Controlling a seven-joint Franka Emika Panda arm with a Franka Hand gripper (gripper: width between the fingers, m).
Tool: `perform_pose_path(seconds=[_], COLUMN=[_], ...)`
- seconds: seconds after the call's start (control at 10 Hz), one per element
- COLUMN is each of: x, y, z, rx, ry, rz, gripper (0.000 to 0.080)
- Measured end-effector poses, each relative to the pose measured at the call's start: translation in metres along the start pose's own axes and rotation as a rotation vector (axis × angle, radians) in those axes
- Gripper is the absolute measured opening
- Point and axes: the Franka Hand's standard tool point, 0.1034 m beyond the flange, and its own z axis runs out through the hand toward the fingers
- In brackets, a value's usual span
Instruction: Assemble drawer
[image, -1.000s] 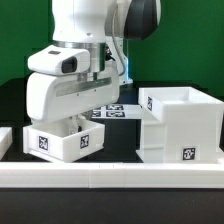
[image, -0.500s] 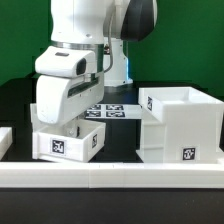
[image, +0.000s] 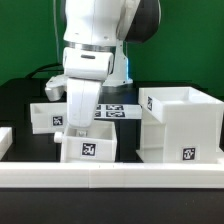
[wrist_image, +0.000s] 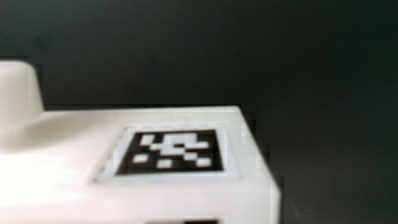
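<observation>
The large hollow drawer housing (image: 185, 125) stands on the exterior view's right, open side up, with a tag low on its front. My gripper (image: 84, 134) hangs under the white arm and reaches down into a small white tray (image: 88, 149) with a tag on its front, just left of the housing. It is shut on that tray's wall. The wrist view shows the held tray (wrist_image: 169, 165) close up with its tag, and its white knob (wrist_image: 15, 95) at the edge. A second small tray (image: 50, 117) sits further back on the exterior view's left.
The marker board (image: 118, 110) lies flat behind the arm. A long low white rail (image: 120, 176) runs along the table's front edge. Another white part (image: 4, 139) shows at the left edge. The table top is black.
The wrist has turned, and the small tray with it. The second tray behind it has come into view.
</observation>
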Motion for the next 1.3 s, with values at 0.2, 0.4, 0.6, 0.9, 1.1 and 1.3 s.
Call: perform_pose_path(seconds=[0.2,0.4,0.6,0.9,1.1,1.3], x=[0.0,0.005,0.009,-0.016,-0.025,-0.023], y=[-0.001,-0.002,-0.001,-0.004,-0.006,-0.006], z=[0.001,0.003,0.002,0.005,0.007,0.007], rx=[0.002,0.004,0.004,0.006,0.004,0.006], ry=[-0.001,0.003,0.007,0.056,0.099,0.097], rz=[-0.006,-0.018,-0.019,-0.06,-0.056,-0.056], gripper=[0.0041,0.0041,0.0041,0.0041,0.0041,0.0041])
